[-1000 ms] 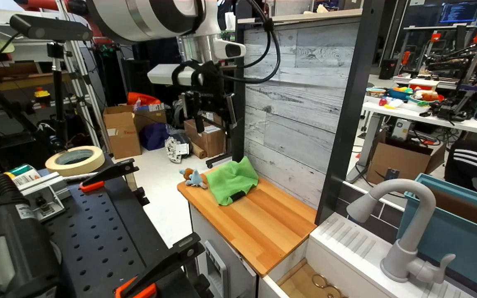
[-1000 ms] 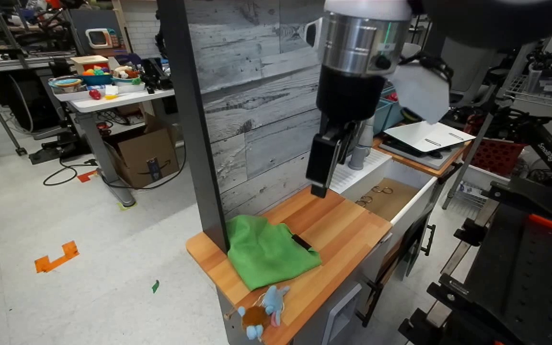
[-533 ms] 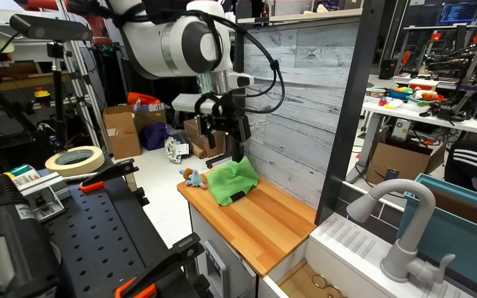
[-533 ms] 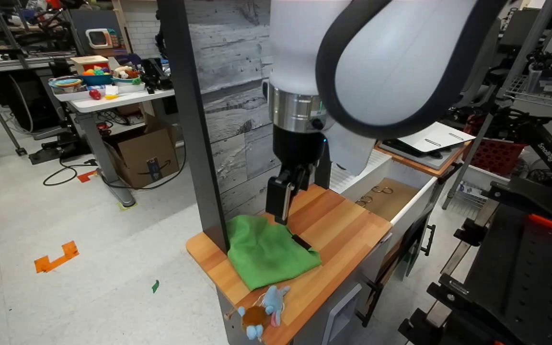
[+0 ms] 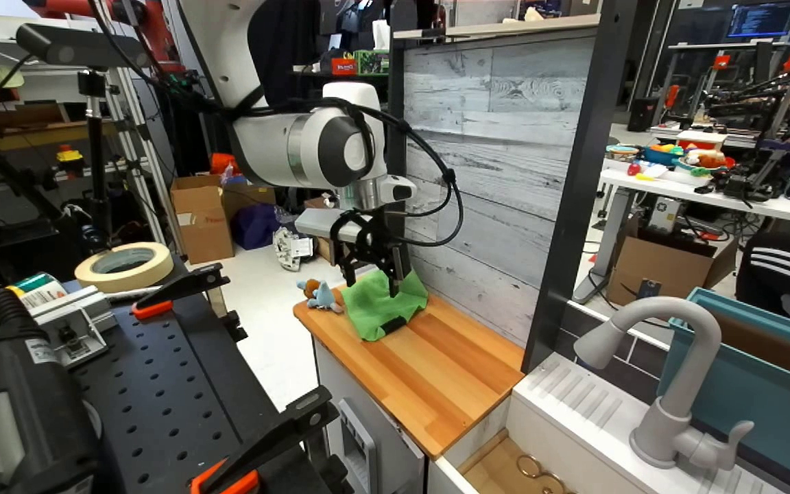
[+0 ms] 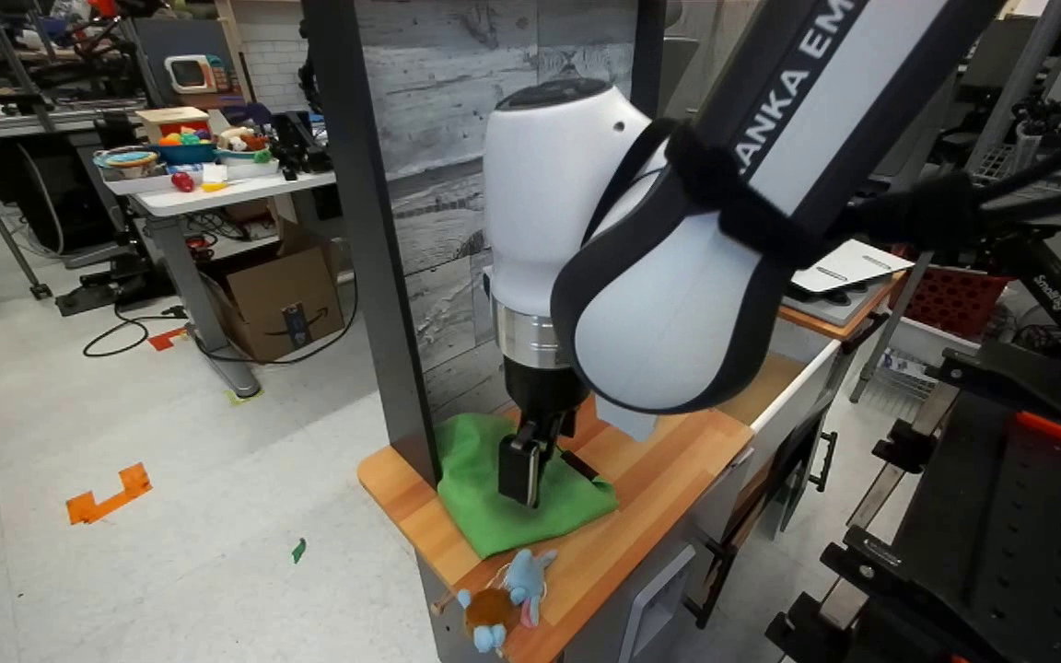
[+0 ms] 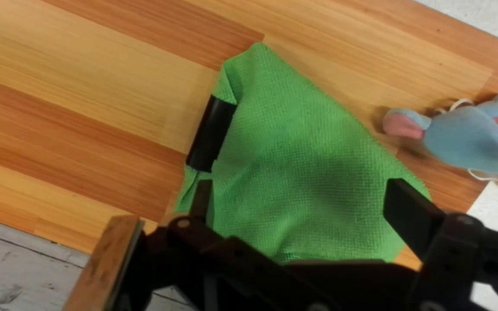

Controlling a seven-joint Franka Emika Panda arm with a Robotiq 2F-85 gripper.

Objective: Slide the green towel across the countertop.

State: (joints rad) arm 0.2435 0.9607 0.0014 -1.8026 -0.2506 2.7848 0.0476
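The green towel [image 5: 367, 315] lies crumpled on the wooden countertop [image 5: 450, 363], near its far end beside the plank wall. The towel also shows in an exterior view [image 6: 484, 520] and in the wrist view [image 7: 292, 121]. A black strip [image 7: 211, 134] sits on one edge of it. My gripper [image 7: 298, 190] points down over the towel, with its fingers wide apart and nothing between them but the towel's surface below. In both exterior views the gripper [image 5: 372, 287] stands just above or at the towel; whether the fingertips touch it I cannot tell.
A small blue and brown plush toy [image 6: 526, 575] lies beside the towel near the counter's end. The plank wall [image 5: 491, 206] and a dark post [image 6: 374, 230] border the back. A grey faucet [image 5: 676, 377] and an open drawer with metal rings [image 5: 532, 466] are at the other end.
My gripper has come down from high above the counter and moved across until it is over the towel. The towel and the plush toy have not moved.
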